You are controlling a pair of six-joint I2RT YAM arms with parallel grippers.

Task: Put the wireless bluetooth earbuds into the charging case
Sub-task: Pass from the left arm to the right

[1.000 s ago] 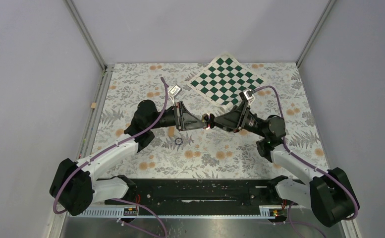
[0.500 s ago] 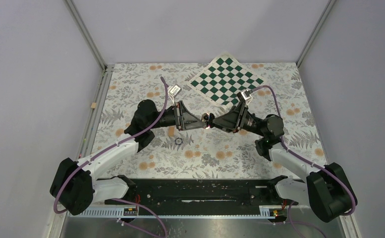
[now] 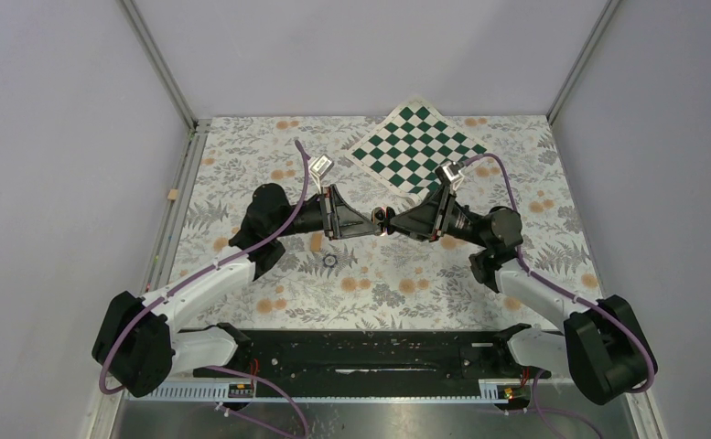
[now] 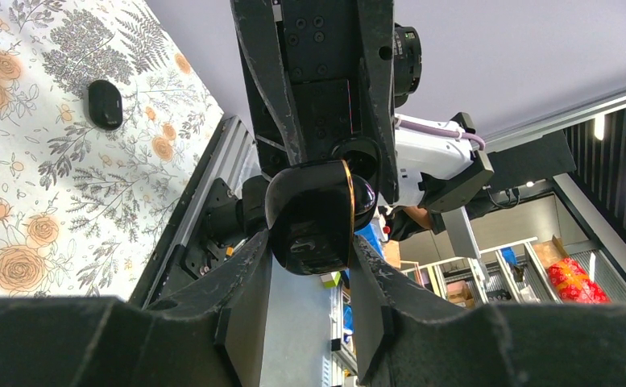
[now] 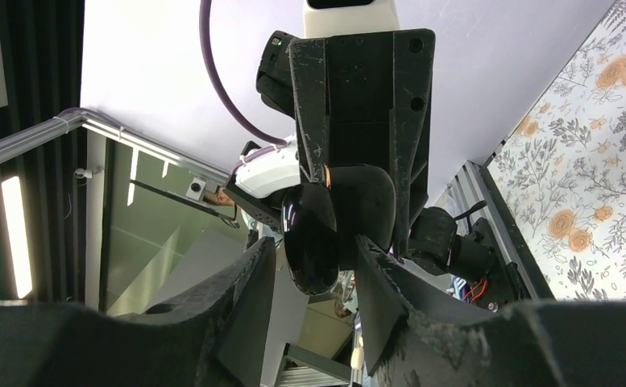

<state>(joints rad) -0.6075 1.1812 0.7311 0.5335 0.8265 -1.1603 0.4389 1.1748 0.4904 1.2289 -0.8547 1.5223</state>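
Both arms are meeting nose to nose above mid-mat. My left pincer (image 4: 309, 240) and my right pincer (image 5: 316, 246) are each blocking the other's straight path. The charging case (image 4: 309, 214) is filling the left jaws. It is also sitting between the right fingers (image 5: 249, 294), and I cannot tell whether they touch it. The floral mat (image 3: 242, 165) is lying open toward the near edge and the left side. A small dark ring (image 3: 329, 260) is lying just nearside of my left wrist. A black rounded thing is lying flat on the mat. The checkered board (image 3: 418, 146) is occupying the far middle. Walls (image 3: 59, 183) are closing off left, right and back.
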